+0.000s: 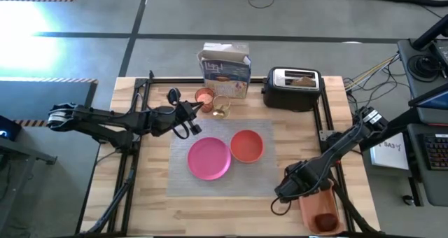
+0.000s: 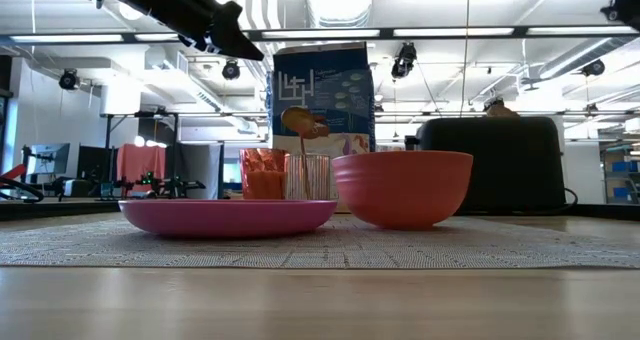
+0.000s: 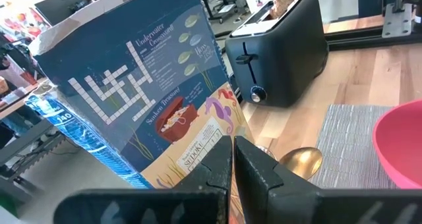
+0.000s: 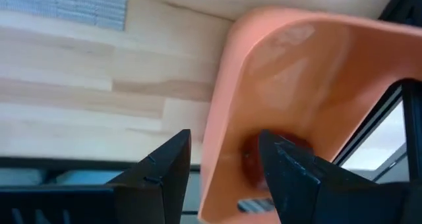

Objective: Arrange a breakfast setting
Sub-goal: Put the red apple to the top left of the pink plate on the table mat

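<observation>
The round pink plate (image 1: 208,158) and the orange bowl (image 1: 246,145) stand on the grey placemat (image 1: 224,189). Behind the mat are the small orange cup (image 1: 204,96) and the clear glass (image 1: 221,110). The gold spoon (image 2: 300,123) stands with its handle in the glass, bowl end up. My left gripper (image 3: 233,141) hovers shut just above the cup, holding nothing that shows. My right gripper (image 4: 224,137) hangs open over the near-right orange tray (image 1: 315,204), where the red apple (image 4: 254,165) lies. Toast (image 1: 302,79) sticks out of the toaster.
A blue cereal box (image 1: 225,68) stands at the far edge behind the cup and glass, with the black toaster (image 1: 292,88) to its right. Bare wood lies in front of the placemat and to its left. The table's black frame rails run along both sides.
</observation>
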Tool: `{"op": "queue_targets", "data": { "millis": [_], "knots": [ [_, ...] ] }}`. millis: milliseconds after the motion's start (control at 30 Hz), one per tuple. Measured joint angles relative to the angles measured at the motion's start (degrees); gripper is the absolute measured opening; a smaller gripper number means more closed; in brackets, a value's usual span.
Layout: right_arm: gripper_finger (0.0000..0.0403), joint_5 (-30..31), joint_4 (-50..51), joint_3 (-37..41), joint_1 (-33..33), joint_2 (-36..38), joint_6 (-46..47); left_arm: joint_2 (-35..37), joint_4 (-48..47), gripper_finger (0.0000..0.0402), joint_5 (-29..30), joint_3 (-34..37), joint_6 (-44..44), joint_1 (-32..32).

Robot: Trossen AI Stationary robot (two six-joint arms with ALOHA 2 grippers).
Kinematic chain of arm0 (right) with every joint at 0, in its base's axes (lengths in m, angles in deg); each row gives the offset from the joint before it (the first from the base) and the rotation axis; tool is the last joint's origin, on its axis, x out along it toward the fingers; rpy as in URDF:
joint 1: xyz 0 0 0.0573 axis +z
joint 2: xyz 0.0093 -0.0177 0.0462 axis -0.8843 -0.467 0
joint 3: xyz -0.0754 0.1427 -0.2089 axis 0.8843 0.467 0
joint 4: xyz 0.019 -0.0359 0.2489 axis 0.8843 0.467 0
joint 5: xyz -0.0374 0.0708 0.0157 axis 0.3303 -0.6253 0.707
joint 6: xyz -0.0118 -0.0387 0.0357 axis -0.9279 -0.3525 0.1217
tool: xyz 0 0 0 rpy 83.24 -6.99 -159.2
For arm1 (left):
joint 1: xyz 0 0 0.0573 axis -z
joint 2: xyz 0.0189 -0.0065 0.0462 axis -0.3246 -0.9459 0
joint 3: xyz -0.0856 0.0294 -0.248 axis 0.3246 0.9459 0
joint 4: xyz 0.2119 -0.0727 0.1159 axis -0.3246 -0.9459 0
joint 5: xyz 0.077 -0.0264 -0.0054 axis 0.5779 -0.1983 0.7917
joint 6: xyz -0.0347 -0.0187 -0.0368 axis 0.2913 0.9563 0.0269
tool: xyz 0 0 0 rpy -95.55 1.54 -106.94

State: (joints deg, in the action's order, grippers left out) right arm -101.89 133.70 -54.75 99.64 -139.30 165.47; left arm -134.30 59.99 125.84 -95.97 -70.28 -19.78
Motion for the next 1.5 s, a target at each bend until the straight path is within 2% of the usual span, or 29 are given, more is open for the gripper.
{"op": "queue_targets", "data": {
  "millis": [300, 567, 700, 900, 1100, 1267, 1500],
  "knots": [
    [0.0169, -1.57, 0.03, -3.86, 3.77, 0.0, 6.81, 0.0, -0.25, 0.0, 0.0, 0.0, -0.07, 0.0],
    [0.0169, -5.99, -0.55, -3.68, 9.19, -0.57, 10.56, 0.0, -0.79, 0.0, 0.0, 0.0, -0.15, 0.0],
    [0.0169, -6.28, -0.64, -3.08, 11.18, -0.57, 11.36, 0.0, -0.8, 0.0, 0.0, 0.0, -0.17, 0.0],
    [0.0169, -6.26, -0.27, -2.2, 11.63, -0.57, 7.31, 0.0, -0.82, 0.0, 0.0, 0.0, -0.19, -0.01],
    [0.0162, -5.64, 0.04, -2.2, 11.66, -0.57, 11.85, 0.0, -0.82, 0.0, 0.0, 0.0, -0.11, 0.0],
    [0.0154, -4.26, 0.23, -1.73, 11.64, -0.57, 11.26, 0.0, -0.81, 0.0, 0.0, 0.0, 0.28, 0.0],
    [0.02, -3.75, -0.04, -0.81, 11.75, -0.59, 8.75, 0.0, -1.28, 0.0, 0.0, 0.0, 0.39, 0.0]
  ]
}}
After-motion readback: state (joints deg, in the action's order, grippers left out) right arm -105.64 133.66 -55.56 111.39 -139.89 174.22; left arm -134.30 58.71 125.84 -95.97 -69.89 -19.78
